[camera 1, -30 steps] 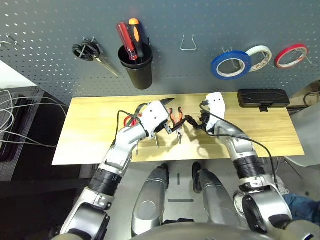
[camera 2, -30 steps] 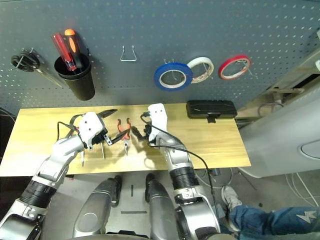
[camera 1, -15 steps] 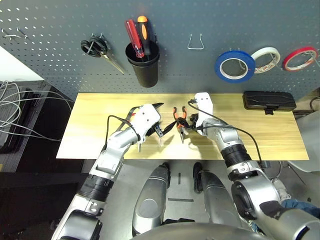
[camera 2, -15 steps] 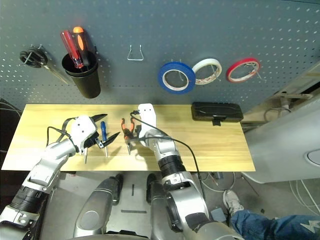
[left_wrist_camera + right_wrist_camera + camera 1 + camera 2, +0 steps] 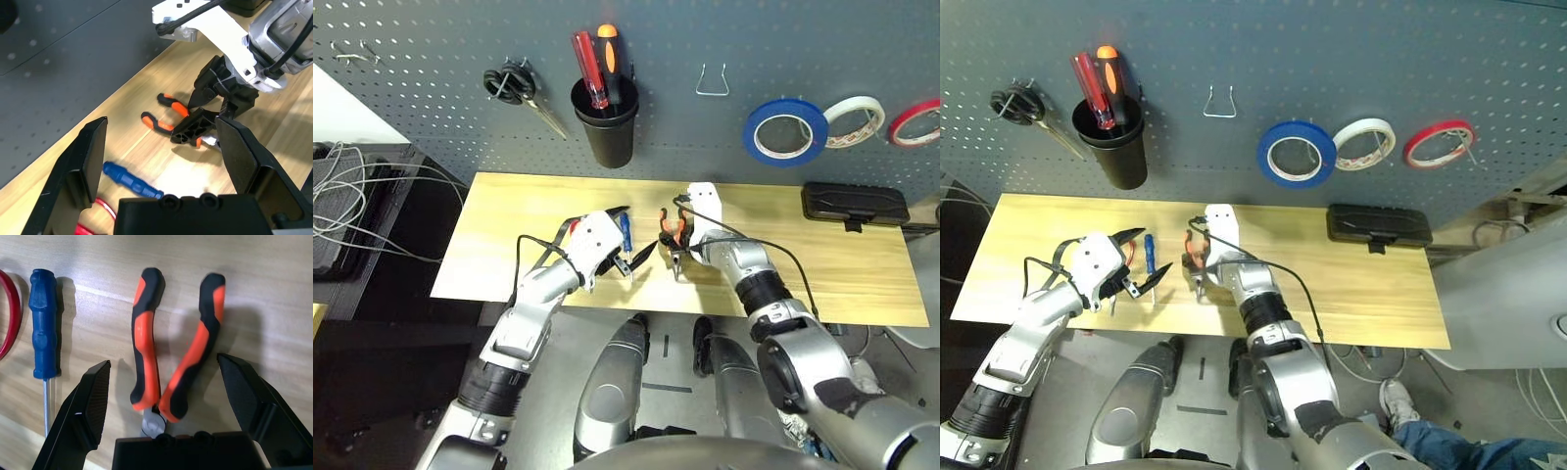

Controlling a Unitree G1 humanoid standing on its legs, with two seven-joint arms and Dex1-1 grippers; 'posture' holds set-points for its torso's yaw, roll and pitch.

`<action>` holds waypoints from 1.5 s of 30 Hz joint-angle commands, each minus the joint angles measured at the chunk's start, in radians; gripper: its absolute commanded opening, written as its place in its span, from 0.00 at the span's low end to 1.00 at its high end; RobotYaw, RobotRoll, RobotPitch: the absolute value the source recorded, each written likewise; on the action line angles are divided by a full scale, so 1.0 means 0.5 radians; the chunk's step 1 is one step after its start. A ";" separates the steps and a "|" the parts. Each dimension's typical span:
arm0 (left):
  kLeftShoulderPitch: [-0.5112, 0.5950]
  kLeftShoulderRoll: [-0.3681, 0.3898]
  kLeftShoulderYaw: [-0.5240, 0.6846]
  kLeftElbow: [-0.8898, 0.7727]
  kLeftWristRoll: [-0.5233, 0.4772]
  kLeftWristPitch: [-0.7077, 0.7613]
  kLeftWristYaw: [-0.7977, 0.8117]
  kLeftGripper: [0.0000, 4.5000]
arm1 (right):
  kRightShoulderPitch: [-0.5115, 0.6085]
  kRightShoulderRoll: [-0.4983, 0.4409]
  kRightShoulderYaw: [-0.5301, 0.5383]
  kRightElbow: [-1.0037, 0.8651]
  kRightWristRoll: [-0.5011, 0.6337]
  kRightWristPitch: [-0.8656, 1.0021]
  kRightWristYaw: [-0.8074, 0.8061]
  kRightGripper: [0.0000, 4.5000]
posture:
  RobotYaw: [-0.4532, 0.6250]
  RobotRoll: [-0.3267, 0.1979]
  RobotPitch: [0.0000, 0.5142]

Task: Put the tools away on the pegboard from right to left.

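My right pincer (image 5: 164, 387) hangs wide over the pliers (image 5: 176, 345) on the desk (image 5: 862, 264); my left pincer (image 5: 161, 156) is wide, empty. I should straddle both handles near the pivot, then close squarely.

My table (image 5: 489, 235) is a light wooden top running across the middle of the frame, below the grey pegboard (image 5: 431, 117). Near its centre the orange-and-black-handled pliers (image 5: 171, 357) lie flat, handles spread apart. Just left of them lies the slim blue-handled screwdriver (image 5: 43, 328), and left of that I see a curve of the red-handled scissors (image 5: 7, 316). Toward the right end, at the back edge, rests a flat black case (image 5: 855, 204).
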 commanded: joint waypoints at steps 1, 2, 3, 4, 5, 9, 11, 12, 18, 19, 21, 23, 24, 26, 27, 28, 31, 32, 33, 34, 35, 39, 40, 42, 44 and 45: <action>0.037 -0.015 -0.015 -0.019 0.020 0.019 0.014 1.00 | -0.018 0.031 -0.028 0.102 -0.006 0.076 -0.067 1.00 | 0.71 0.62 0.69; 0.034 -0.018 -0.017 -0.016 0.022 0.019 0.018 1.00 | -0.037 0.034 -0.028 0.125 -0.011 0.091 -0.090 1.00 | 0.71 0.62 0.69; 0.027 -0.022 -0.015 -0.007 0.020 0.016 0.020 1.00 | -0.050 0.033 -0.024 0.139 -0.020 0.103 -0.108 1.00 | 0.70 0.62 0.68; 0.023 -0.027 -0.017 -0.002 0.022 0.014 0.024 1.00 | -0.057 0.028 -0.022 0.149 -0.027 0.114 -0.127 1.00 | 0.70 0.62 0.68; 0.018 -0.034 -0.020 0.006 0.025 0.009 0.028 1.00 | -0.065 0.021 -0.020 0.162 -0.034 0.131 -0.140 1.00 | 0.69 0.62 0.67; -0.007 -0.052 -0.029 0.045 0.027 -0.012 0.023 1.00 | -0.091 -0.008 -0.005 0.189 -0.061 0.176 -0.172 1.00 | 0.68 0.62 0.66; -0.022 -0.062 -0.035 0.068 0.028 -0.022 0.019 1.00 | -0.098 -0.021 -0.002 0.194 -0.077 0.196 -0.173 0.86 | 0.67 0.62 0.65; -0.033 -0.066 -0.038 0.085 0.029 -0.030 0.016 1.00 | -0.100 -0.027 -0.001 0.197 -0.083 0.207 -0.171 0.79 | 0.66 0.62 0.65; -0.091 -0.085 -0.051 0.166 0.023 -0.074 -0.008 1.00 | -0.114 -0.054 -0.006 0.202 -0.088 0.272 -0.161 0.62 | 0.65 0.62 0.63; -0.097 -0.088 -0.053 0.175 0.021 -0.080 -0.013 1.00 | -0.113 -0.058 -0.007 0.196 -0.088 0.279 -0.159 0.62 | 0.65 0.62 0.63; -0.112 -0.096 -0.055 0.198 0.016 -0.103 -0.023 1.00 | -0.108 -0.066 -0.014 0.173 -0.083 0.296 -0.156 0.62 | 0.64 0.62 0.62; -0.122 -0.106 -0.055 0.205 0.003 -0.142 -0.039 1.00 | -0.087 -0.081 -0.031 0.092 -0.064 0.316 -0.143 0.62 | 0.64 0.62 0.61; -0.121 -0.114 -0.051 0.202 -0.012 -0.169 -0.049 1.00 | -0.065 -0.095 -0.029 0.022 -0.056 0.330 -0.123 0.62 | 0.64 0.62 0.60; -0.119 -0.123 -0.042 0.199 -0.032 -0.211 -0.064 1.00 | -0.022 -0.112 -0.025 -0.105 -0.047 0.353 -0.098 0.62 | 0.63 0.62 0.60; -0.114 -0.128 -0.039 0.192 -0.044 -0.237 -0.075 1.00 | 0.018 -0.129 -0.014 -0.220 -0.040 0.382 -0.071 0.62 | 0.63 0.62 0.59; -0.112 -0.130 -0.035 0.191 -0.053 -0.256 -0.084 1.00 | 0.047 -0.137 -0.007 -0.302 -0.035 0.405 -0.054 0.62 | 0.63 0.62 0.59; -0.093 -0.141 -0.028 0.158 -0.083 -0.289 -0.102 1.00 | 0.202 -0.209 0.026 -0.711 -0.023 0.503 0.008 0.62 | 0.62 0.62 0.59; -0.085 -0.146 -0.026 0.150 -0.090 -0.300 -0.104 1.00 | 0.256 -0.238 0.038 -0.850 -0.021 0.522 0.033 0.62 | 0.62 0.62 0.59; -0.082 -0.146 -0.020 0.151 -0.097 -0.311 -0.109 1.00 | 0.289 -0.252 0.047 -0.936 -0.020 0.535 0.045 0.62 | 0.62 0.62 0.59; -0.078 -0.150 -0.017 0.148 -0.102 -0.339 -0.108 1.00 | 0.336 -0.281 0.052 -1.068 -0.007 0.546 0.078 0.62 | 0.61 0.62 0.58; -0.071 -0.151 -0.015 0.148 -0.105 -0.361 -0.108 1.00 | 0.395 -0.325 0.069 -1.218 -0.003 0.527 0.118 0.62 | 0.61 0.62 0.58; -0.058 -0.150 -0.009 0.179 -0.122 -0.442 -0.120 1.00 | 0.564 -0.445 0.146 -1.633 0.019 0.455 0.265 0.62 | 0.59 0.62 0.57; -0.056 -0.141 -0.022 0.187 -0.115 -0.451 -0.136 1.00 | 0.598 -0.480 0.168 -1.724 0.018 0.407 0.303 0.62 | 0.59 0.62 0.57; -0.060 -0.135 -0.034 0.195 -0.113 -0.458 -0.154 1.00 | 0.649 -0.533 0.210 -1.863 0.015 0.305 0.368 0.61 | 0.58 0.62 0.57; -0.078 -0.143 -0.031 0.198 -0.120 -0.456 -0.161 1.00 | 0.681 -0.578 0.255 -1.984 0.006 0.158 0.434 0.60 | 0.58 0.62 0.57; -0.091 -0.148 -0.029 0.202 -0.124 -0.455 -0.164 1.00 | 0.686 -0.590 0.272 -2.021 0.001 0.094 0.455 0.59 | 0.57 0.62 0.56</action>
